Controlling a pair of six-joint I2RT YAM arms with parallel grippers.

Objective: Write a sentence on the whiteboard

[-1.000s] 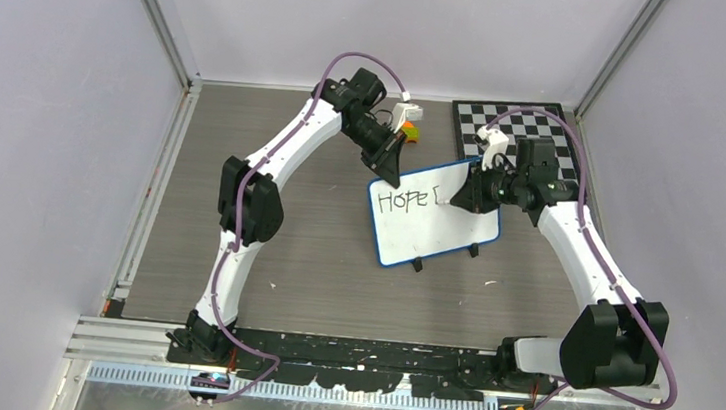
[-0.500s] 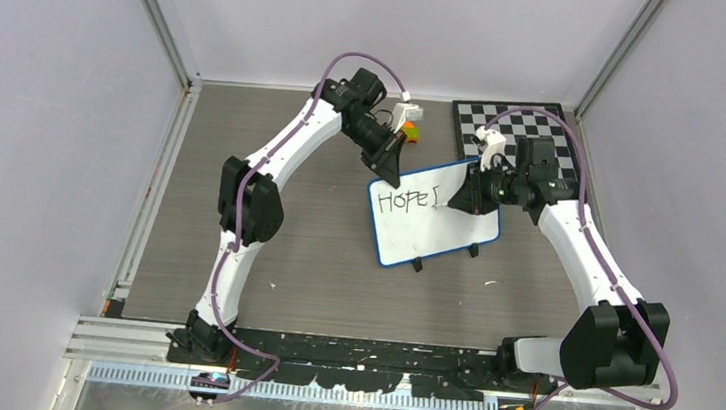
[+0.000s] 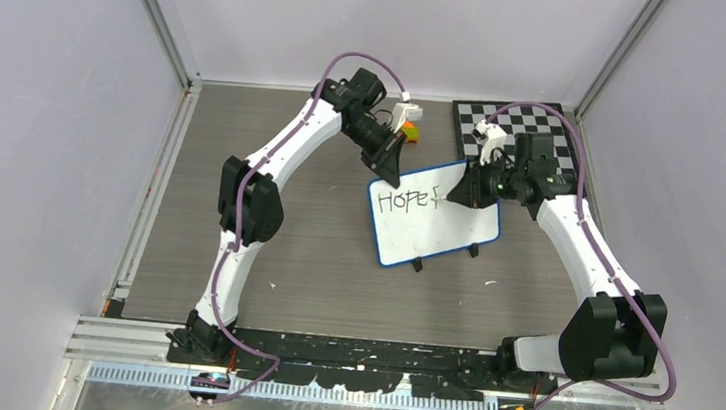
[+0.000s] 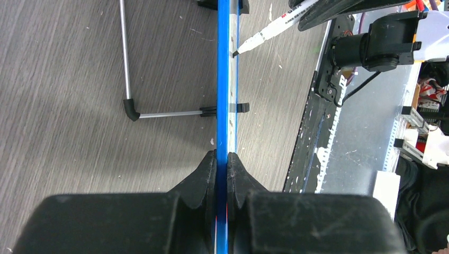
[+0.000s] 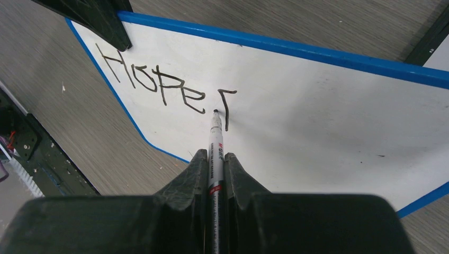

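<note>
Right wrist view: the whiteboard (image 5: 317,132) stands propped on the table (image 3: 313,261), reading "HOPE" plus a half-made letter; the marker (image 5: 215,135) tip touches beside that stem; my right gripper (image 5: 214,155) is clamped on the marker, my left gripper (image 4: 222,156) pinched tight on the board's blue rim; I'd stroke lightly and evenly so the board doesn't rock.

Marker tip (image 5: 215,114) now at newest stroke (image 5: 227,117)
</note>
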